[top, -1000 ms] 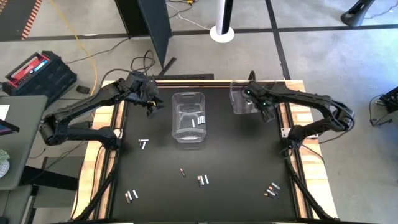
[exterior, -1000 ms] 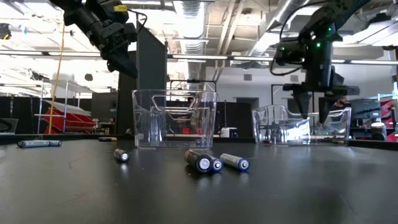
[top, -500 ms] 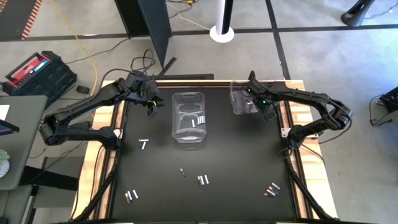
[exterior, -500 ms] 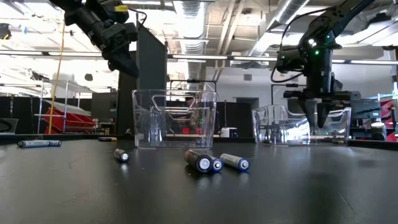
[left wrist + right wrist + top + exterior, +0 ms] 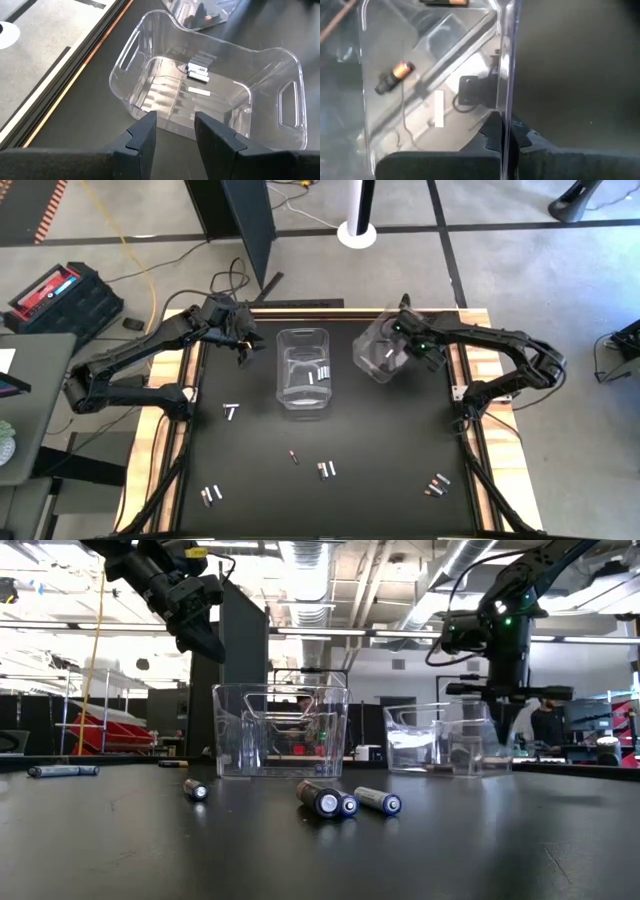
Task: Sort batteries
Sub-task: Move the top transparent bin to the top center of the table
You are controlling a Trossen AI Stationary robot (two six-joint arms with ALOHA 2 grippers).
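**Right tool grips the wall of a bin; most cells are not sorted yet**

High view: two clear rectangular plastic bins stand on the black bench. The middle bin holds a few silvery-white cylindrical batteries. The second bin sits tilted near the far right corner. Many loose batteries lie near the front edge, so I judge that most of the sorting is left. The left tool hangs near the far left corner; the right tool is at the second bin.

Low view: several loose cells lie in front of the bins. The right tool reaches down onto the second bin's wall.

Left wrist view: the left tool is partly spread and empty, to the left of the middle bin.

Right wrist view: the right tool is pressed together on the bin's clear wall. Inside lies a dark battery with a copper end.
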